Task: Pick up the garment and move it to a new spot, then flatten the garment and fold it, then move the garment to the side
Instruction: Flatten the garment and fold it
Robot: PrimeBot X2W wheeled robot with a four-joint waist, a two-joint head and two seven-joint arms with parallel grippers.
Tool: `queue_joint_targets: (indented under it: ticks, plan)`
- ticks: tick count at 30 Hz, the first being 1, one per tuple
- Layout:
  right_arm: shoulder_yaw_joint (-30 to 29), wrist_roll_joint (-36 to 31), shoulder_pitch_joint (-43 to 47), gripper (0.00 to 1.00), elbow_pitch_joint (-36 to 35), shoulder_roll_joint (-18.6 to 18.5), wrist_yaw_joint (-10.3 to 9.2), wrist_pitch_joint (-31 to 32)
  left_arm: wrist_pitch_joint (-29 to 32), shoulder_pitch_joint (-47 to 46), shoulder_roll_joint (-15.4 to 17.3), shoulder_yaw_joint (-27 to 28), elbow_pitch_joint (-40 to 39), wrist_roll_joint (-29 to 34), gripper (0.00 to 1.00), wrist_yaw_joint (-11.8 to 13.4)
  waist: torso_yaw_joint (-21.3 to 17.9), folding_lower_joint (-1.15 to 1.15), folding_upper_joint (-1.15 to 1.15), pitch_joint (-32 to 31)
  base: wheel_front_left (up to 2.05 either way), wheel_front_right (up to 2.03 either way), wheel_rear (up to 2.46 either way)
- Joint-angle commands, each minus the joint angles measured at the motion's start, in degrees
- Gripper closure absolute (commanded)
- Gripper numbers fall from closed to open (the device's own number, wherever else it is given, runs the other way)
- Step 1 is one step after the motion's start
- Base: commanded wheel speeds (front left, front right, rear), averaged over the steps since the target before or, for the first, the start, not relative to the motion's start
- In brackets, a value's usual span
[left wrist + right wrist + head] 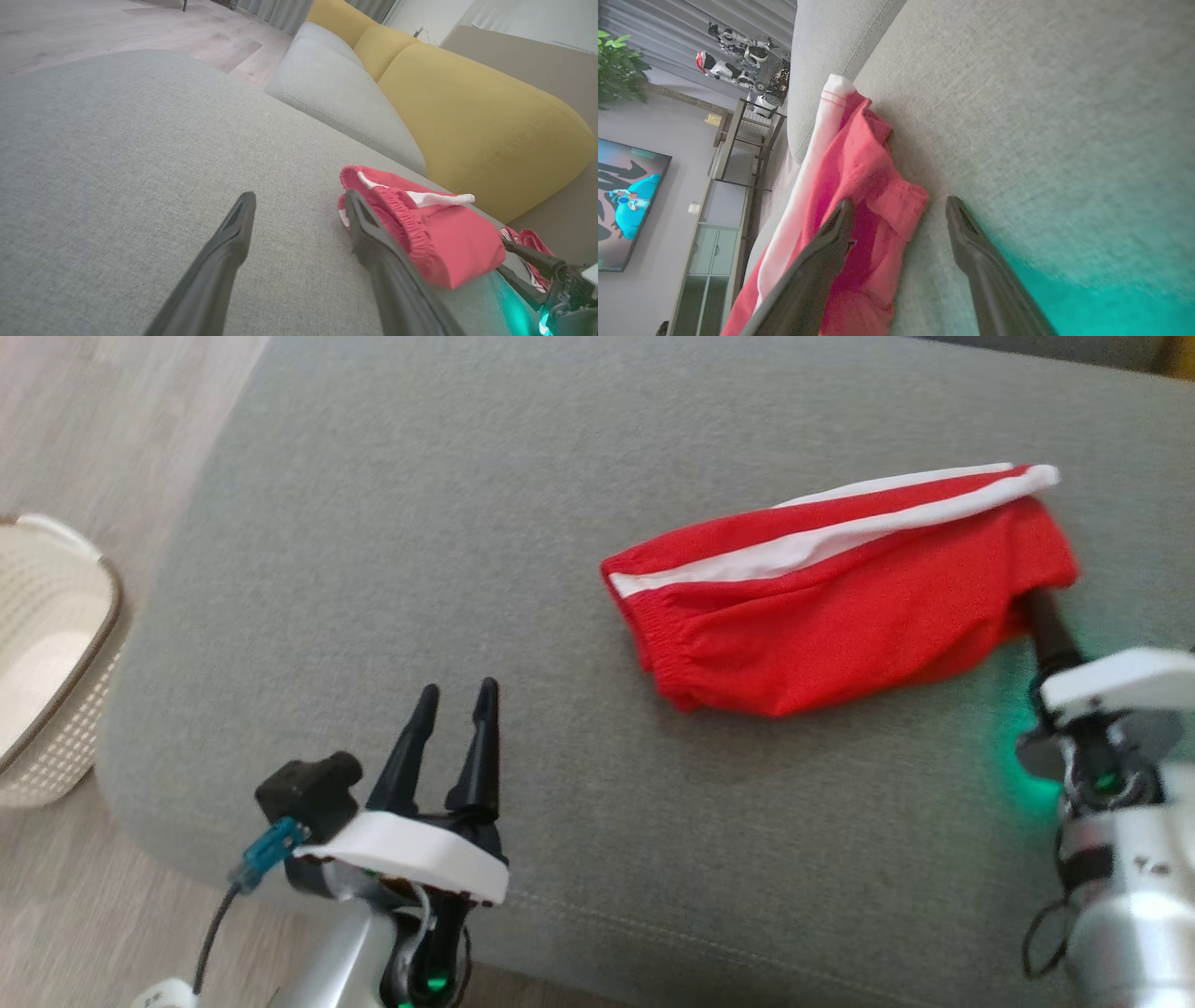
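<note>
The garment point(840, 607) is soft, matt red cloth with white stripes. The seat cushion point(448, 523) is coarse grey woven fabric. The basket point(65, 737) looks like perforated matt plastic.

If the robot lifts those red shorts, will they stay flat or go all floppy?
Probably floppy: the red shorts lie in soft folds and wrinkles. They look like thin cloth, so likely light. Pushed across the woven grey cushion, they would probably bunch up rather than slide.
</note>
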Motion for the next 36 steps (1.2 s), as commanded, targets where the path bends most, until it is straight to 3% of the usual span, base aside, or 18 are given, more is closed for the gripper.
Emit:
queue_joint_targets:
  ticks: [1, 9, 28, 29, 30, 31, 36]
  plan:
    - [0.2, 0.8, -3.2, 0.0, -0.3, 0.7, 0.39, 0.6, -0.5, -2.2, 0.2, 1.0, -2.0, -0.3, 0.0, 0.1, 1.7, 0.0, 0.0, 1.4, 0.0, 0.0, 0.0]
    - [-4.2, -0.8, -8.6, 0.0, 5.6, 0.3, 0.39, 1.1, -0.5, -2.5, 0.2, 0.3, -1.9, -2.1, 0.0, 0.8, 4.4, 0.0, 0.0, 2.5, 0.0, 0.0, 0.0]
    - [-1.0, 1.5, -8.1, 0.0, 4.0, 1.5, 0.39, 0.3, -0.5, -2.9, 0.2, -0.5, -0.8, -1.4, 0.0, 0.9, 3.2, 0.0, 0.0, 2.2, 0.0, 0.0, 0.0]
    - [-0.9, 1.4, -8.1, 0.38, 4.2, 1.4, 0.39, 0.2, -0.5, -2.9, 0.2, -0.6, -0.7, -1.4, 0.0, 0.9, 3.3, 0.0, 0.0, 2.1, 0.0, 0.0, 0.0]
    - [-0.9, 1.3, -8.1, 0.84, 4.4, 1.4, 0.39, 0.0, -0.5, -2.9, 0.2, -0.7, -0.6, -1.5, 0.0, 1.0, 3.3, 0.0, 0.0, 1.9, 0.0, 0.0, 0.0]
    - [-0.9, 1.2, -8.0, 1.0, 4.5, 1.2, 0.39, -0.4, -0.5, -2.9, 0.2, -0.7, -0.6, -1.5, 0.0, 1.0, 3.2, 0.0, 0.0, 1.7, 0.0, 0.0, 0.0]
    - [-0.9, -0.3, -7.9, 1.0, 5.5, 0.6, 0.39, -3.6, -0.5, -2.5, 0.2, -0.3, -0.3, -1.5, 0.0, 1.0, 2.5, 0.0, 0.0, 0.6, 0.0, 0.0, 0.0]
